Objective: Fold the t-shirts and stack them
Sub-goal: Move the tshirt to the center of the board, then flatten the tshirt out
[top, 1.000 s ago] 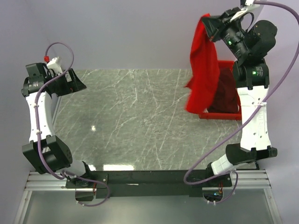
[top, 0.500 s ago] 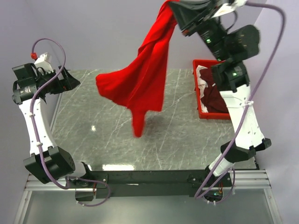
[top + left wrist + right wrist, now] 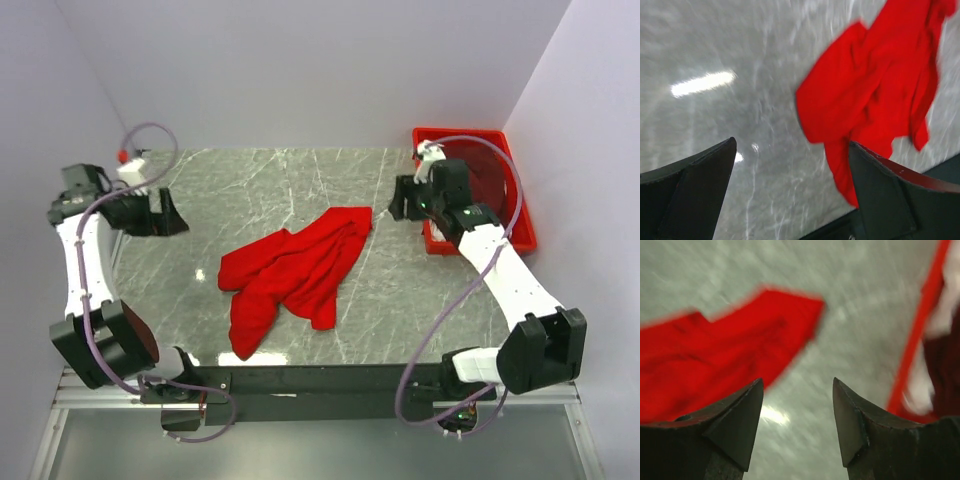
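Okay, red t-shirt (image 3: 295,275) lies crumpled in the middle of the table (image 3: 250,180), maroon one (image 3: 946,357) in the tray (image 3: 460,132). Both empty: left gripper (image 3: 790,200) and right gripper (image 3: 797,425) gape wide. I'm at the spreading step; next I'd pinch two corners and pull flat.

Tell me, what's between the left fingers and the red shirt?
Nothing: only bare table lies between the left fingers and the red shirt, as the top view shows.

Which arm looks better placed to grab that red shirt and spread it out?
Probably the right: the right pincer hovers open just beside the far corner of the shirt; the left pincer sits farther off.
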Tool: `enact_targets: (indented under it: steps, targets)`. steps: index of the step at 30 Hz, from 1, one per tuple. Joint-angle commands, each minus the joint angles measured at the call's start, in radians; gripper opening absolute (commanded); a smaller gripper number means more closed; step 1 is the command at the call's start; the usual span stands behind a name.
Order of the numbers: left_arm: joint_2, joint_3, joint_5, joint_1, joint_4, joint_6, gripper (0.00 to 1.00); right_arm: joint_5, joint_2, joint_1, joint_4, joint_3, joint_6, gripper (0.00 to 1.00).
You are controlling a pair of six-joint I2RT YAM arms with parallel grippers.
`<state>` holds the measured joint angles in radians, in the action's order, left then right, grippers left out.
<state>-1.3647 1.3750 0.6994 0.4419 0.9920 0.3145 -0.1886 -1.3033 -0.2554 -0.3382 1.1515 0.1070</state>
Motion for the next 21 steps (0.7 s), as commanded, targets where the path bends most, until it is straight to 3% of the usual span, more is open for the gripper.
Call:
enact_targets:
  steps: [1, 3, 7, 11, 14, 21]
  targets:
    - [-0.024, -0.089, -0.066, -0.093, 0.022, 0.129, 0.99, -0.035, 0.039, 0.038, -0.169, -0.001, -0.139, 0.65]
    - [-0.042, -0.157, -0.115, -0.139, -0.028, 0.100, 0.99, -0.086, -0.006, 0.031, -0.226, 0.014, -0.159, 0.70]
    - [-0.126, -0.209, -0.169, -0.258, -0.116, 0.005, 0.90, -0.140, -0.142, 0.018, -0.216, 0.045, -0.165, 0.75]
    - [-0.243, -0.203, -0.207, -0.282, -0.182, -0.063, 0.74, -0.114, -0.273, 0.010, -0.229, 0.132, -0.219, 0.75]
    - [-0.339, -0.169, -0.195, -0.296, -0.174, -0.087, 0.69, -0.097, -0.396, 0.010, -0.243, 0.215, -0.245, 0.75]
    - [-0.451, -0.134, -0.184, -0.330, -0.170, -0.127, 0.67, -0.083, -0.672, -0.008, -0.357, 0.482, -0.285, 0.75]
